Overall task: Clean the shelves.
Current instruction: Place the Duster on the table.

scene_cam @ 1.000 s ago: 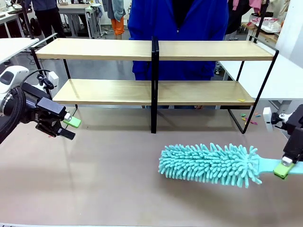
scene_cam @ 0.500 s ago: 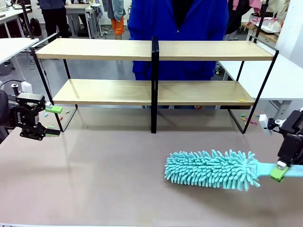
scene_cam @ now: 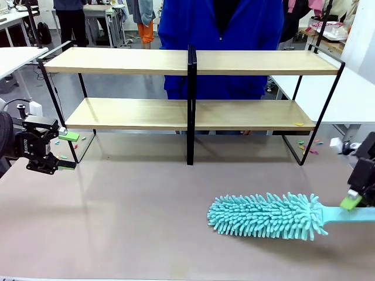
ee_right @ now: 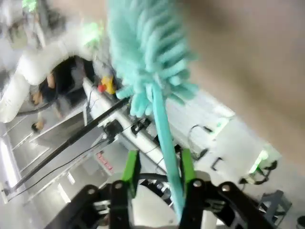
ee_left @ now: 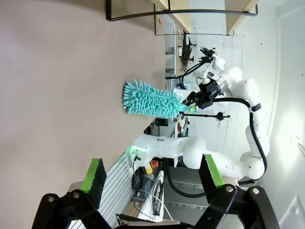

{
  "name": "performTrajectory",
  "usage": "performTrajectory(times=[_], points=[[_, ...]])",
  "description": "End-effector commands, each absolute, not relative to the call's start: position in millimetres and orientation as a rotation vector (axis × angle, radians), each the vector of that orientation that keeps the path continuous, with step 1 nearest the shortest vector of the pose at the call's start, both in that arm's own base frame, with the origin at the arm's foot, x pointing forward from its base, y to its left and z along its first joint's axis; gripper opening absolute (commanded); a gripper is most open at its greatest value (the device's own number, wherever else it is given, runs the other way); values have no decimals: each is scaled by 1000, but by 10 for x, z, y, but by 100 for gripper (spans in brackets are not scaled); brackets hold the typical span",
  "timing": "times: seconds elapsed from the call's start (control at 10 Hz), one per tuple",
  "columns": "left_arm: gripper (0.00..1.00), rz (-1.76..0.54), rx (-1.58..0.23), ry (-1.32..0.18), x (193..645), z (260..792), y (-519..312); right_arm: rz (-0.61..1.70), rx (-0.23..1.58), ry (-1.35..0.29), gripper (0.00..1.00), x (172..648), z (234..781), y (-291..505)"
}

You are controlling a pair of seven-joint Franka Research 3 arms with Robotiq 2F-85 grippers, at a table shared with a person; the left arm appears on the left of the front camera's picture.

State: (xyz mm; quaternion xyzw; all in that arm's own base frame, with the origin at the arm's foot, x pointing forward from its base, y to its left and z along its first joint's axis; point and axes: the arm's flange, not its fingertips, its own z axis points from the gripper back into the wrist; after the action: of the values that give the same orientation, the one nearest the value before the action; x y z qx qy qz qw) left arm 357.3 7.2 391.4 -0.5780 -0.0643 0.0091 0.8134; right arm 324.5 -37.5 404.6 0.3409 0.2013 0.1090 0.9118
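Front view's evenly bright, soft shadow under the shelves (scene_cam: 193,114) on the table (scene_cam: 129,216). Right wrist view is motion-blurred mush; left wrist view's sharp, with fisheye bending at edges.

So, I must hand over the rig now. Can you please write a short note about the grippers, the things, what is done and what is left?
Left gripper: open, holding nothing, at the table's left edge.
Right gripper: pads loosely either side of the duster's handle; a firm grip cannot be confirmed.
Teal duster: up off the table, front right.
Shelves: at the far side, both boards bare apart from a small scrap on the lower one.
Done: cannot tell.
Left: confirm the wiping.
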Motion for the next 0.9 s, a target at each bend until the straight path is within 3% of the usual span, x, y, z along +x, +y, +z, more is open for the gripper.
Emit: performTrajectory(times=[0.0, 0.2, 0.3, 0.4, 0.6, 0.7, 0.8], points=[[100, 5, -1240, -145, 3564, 3924, 85, -30, 576, 202, 100, 3388, 4272, -847], [100, 5, -1240, -145, 3564, 3924, 85, -373, 615, -84, 100, 3331, 4702, -1333], [100, 5, -1240, -145, 3564, 3924, 85, -366, 769, -100, 100, 3167, 4997, -1369], [100, 5, -1240, -145, 3564, 3924, 85, -298, 945, -13, 100, 2945, 5234, -1261], [100, 5, -1240, -145, 3564, 3924, 85, -191, 1146, 138, 100, 2695, 5074, -1103], [100, 5, -1240, -145, 3564, 3924, 85, -276, 914, 4, 100, 2912, 5253, -1392], [100, 5, -1240, -145, 3564, 3924, 85, -276, 914, 4, 100, 2912, 5253, -1392]])
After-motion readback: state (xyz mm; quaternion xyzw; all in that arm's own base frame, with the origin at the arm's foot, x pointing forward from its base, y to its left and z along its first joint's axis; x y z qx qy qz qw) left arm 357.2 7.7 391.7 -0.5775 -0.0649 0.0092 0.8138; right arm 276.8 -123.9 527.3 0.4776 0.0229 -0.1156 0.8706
